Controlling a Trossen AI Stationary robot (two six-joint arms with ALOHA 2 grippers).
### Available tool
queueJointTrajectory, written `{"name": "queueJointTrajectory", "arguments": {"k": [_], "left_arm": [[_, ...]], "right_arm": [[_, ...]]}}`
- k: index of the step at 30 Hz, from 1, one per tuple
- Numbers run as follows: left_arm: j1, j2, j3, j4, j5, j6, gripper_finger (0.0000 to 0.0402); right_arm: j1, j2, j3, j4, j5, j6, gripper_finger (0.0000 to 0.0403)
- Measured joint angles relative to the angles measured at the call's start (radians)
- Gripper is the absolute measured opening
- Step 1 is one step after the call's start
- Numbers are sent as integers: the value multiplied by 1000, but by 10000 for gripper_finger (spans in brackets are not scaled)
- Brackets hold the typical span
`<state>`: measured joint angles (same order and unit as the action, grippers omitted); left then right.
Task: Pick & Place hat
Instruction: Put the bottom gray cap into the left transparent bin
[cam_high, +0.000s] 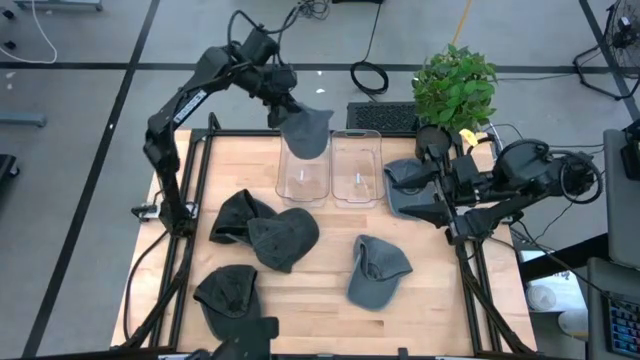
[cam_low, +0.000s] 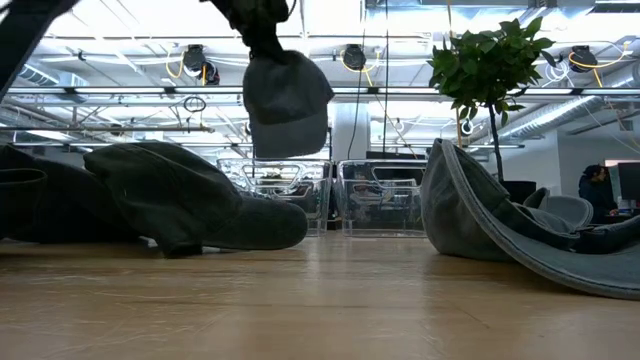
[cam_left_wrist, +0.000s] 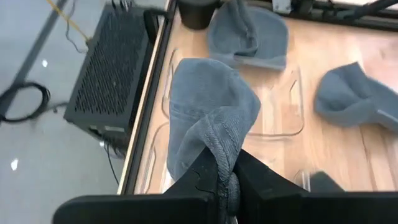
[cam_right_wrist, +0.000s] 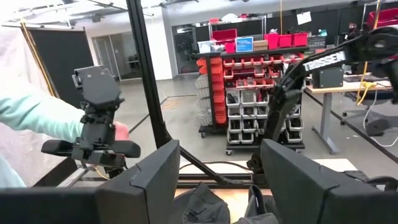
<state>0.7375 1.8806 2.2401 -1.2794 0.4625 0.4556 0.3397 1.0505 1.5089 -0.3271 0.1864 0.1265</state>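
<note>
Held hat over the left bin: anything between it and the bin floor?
Nothing. The high view shows the held hat, pinched in the left gripper, above the left clear bin, which looks empty.

The only readable text is "TROSSEN", in white letters along the dark robot arm (cam_right_wrist: 323, 60).

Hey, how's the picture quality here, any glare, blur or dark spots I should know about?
Low view: bright ceiling lights behind leave the held hat and the hats lying on the table backlit and dark. Left wrist view: the left pincer looms close and soft, and the grey hat at the picture's edge looks slightly smeared. High view: evenly lit, with faint reflections on the clear bins.
</note>
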Motion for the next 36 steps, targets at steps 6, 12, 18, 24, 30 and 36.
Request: {"name": "queueJointTrajectory", "arguments": {"k": [6,12,18,24,30,36], "left_arm": [[26,58,9,-57,-11,15,19],[30,98,9,-54,-13,-33,19],[10,110,-2,5,-37,-88,19],[2,109,-50,48,-45,-142,19],[-13,110,-131,52,-45,-155,19],[-33,110,-188,98,-52,-197,19]], "right_arm": [[0,18,0,1,0,0,212],[0,28,0,9,1,0,212],[0,29,0,8,12,-12,212],[0,29,0,8,50,-30,212],[0,29,0,7,49,-39,212],[0,29,0,5,49,-42,212]]}}
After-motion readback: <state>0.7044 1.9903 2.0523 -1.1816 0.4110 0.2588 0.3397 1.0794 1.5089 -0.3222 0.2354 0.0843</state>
